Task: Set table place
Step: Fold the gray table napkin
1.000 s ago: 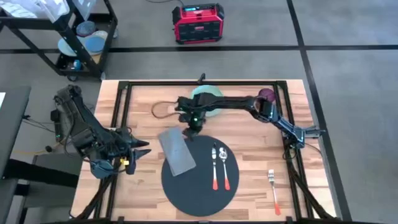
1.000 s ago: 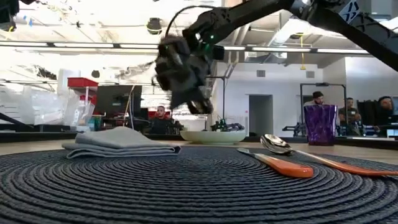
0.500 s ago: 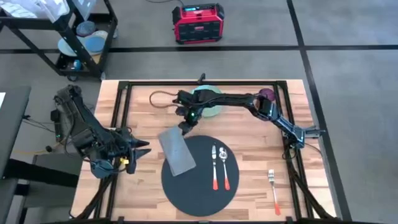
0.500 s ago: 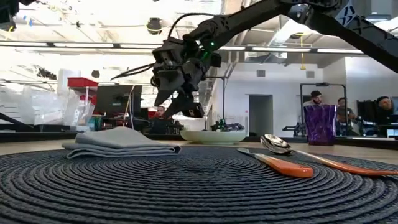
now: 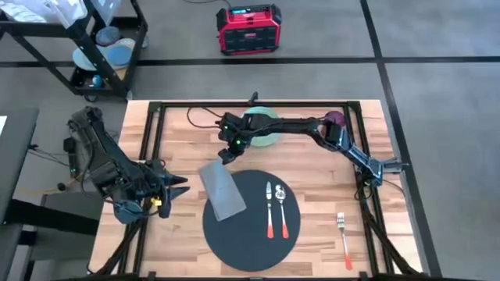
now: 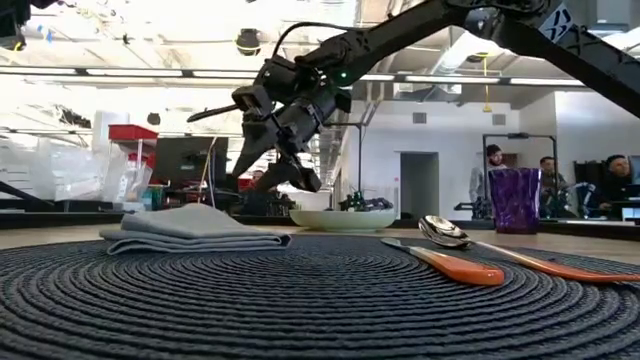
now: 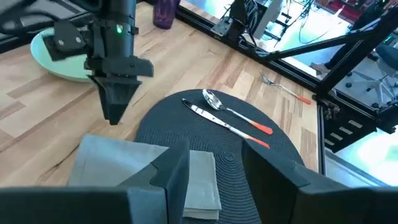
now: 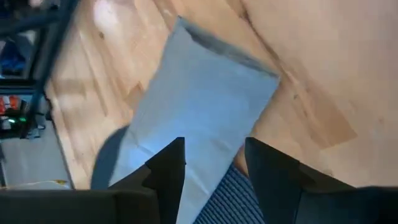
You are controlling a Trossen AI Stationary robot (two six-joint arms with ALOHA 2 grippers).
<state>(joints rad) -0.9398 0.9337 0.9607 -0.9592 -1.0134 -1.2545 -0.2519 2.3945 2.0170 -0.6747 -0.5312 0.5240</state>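
Overhead layout of a partly set place. The round black placemat [image 5: 251, 221] lies on the near half of the light-wood surface [image 5: 180, 133]. A grey folded napkin [image 5: 222, 190] overlaps its left edge, half on the mat and half on bare wood, as a napkin beside a plate would lie. A knife [image 5: 269, 209] and spoon [image 5: 281, 208] with orange handles lie side by side on the mat right of centre, leaving the middle of the mat bare, probably for the plate. The pale green plate [image 5: 262, 127] sits at the far edge of the surface, well apart from the mat, with a purple cup [image 5: 335, 119] to its right. A fork [image 5: 344, 239] rests on the wood off the mat's right side.

The right hand [image 5: 226, 154] reaches across from the right and hangs above the wood just beyond the napkin's far end; its fingers [image 8: 166, 168] stand slightly apart with nothing between them, the napkin showing through the gap. The left hand [image 5: 173, 190] waits low at the left edge of the surface, fingers [image 7: 174, 177] parted and empty, pointing toward the mat.

Plate, cup and fork appear not yet brought to the mat.
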